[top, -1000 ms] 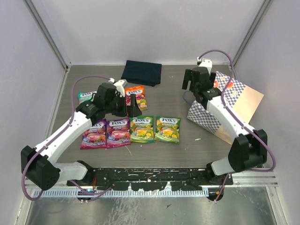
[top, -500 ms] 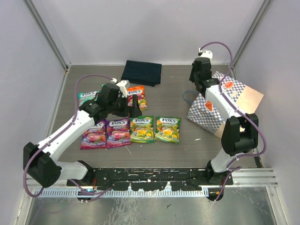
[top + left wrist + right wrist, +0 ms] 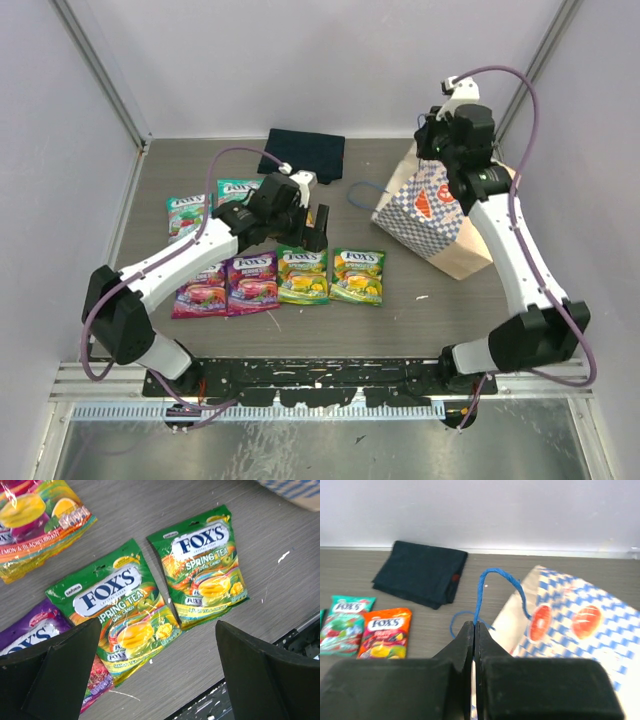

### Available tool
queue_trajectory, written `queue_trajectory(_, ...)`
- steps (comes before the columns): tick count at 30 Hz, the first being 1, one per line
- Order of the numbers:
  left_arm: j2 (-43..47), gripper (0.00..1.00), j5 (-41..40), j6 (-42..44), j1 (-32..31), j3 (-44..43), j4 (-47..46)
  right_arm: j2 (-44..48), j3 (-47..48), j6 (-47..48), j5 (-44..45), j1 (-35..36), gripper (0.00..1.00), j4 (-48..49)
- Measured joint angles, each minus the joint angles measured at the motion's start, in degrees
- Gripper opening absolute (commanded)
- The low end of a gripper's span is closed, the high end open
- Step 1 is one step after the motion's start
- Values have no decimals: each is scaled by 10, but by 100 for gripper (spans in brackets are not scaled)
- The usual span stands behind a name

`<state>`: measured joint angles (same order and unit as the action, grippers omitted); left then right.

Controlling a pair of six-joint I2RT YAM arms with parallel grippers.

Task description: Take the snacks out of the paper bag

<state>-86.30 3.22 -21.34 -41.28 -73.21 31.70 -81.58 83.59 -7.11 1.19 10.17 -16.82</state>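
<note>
- The grey table (image 3: 400, 320) carries everything. The pouches are spread on its left half and the bag stands alone on the right.
- The paper bag (image 3: 425, 200) is well apart from the pouches. It is tipped over, with its tan base toward the near right and its mouth end toward the back left. To me the tilt looks meant to bring the opening round so anything left can slide out or be reached. From here I cannot see inside, so I cannot say whether it is empty.
- The dark folded cloth (image 3: 303, 155) lies flat at the back between the two arms. Nothing touches it, and it seems to have no part in the job.
- The snacks (image 3: 303, 275) lie face up in loose rows, two green and two purple in front and teal ones and an orange one behind. Laid flat and barely overlapping, each one is easy to count and stays clear of the bag.
- The left gripper (image 3: 157, 630) hovers well above the two green pouches. Its jaws are spread as wide as they go, with nothing between them.
- The right gripper (image 3: 475, 625) is up at the bag's high end, its jaws pressed fully together.
- The blue cord handle (image 3: 490, 572) runs straight out of the right gripper's fingertips. It looks as if the gripper pinches the bag by the cord or the rim beside it, but I cannot tell which.
</note>
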Motion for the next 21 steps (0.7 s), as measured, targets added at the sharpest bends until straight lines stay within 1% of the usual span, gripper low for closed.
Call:
queue_trajectory(6, -7, 99, 1, 3, -3, -48, 0, 109, -11, 14, -94, -2, 1, -46)
queue_trajectory(8, -10, 99, 1, 4, -3, -78, 4, 151, -19, 17, -120, -2, 1, -61)
queue_trajectory(12, -17, 99, -2, 4, -3, -144, 9, 212, -23, 26, -142, -2, 1, -83)
queue_trajectory(16, -16, 98, -9, -1, -3, -183, 12, 242, -13, 34, -169, -2, 1, -107)
queue_trajectory(18, -16, 97, -9, -4, -5, -193, 17, 249, -10, 35, -186, -2, 1, -115)
queue_trajectory(19, -16, 92, -9, -5, -6, -195, 20, 252, -11, 35, -193, -2, 1, -118)
queue_trajectory(21, -16, 88, -11, -11, -16, -203, 38, 261, -17, 32, -205, -2, 1, -120)
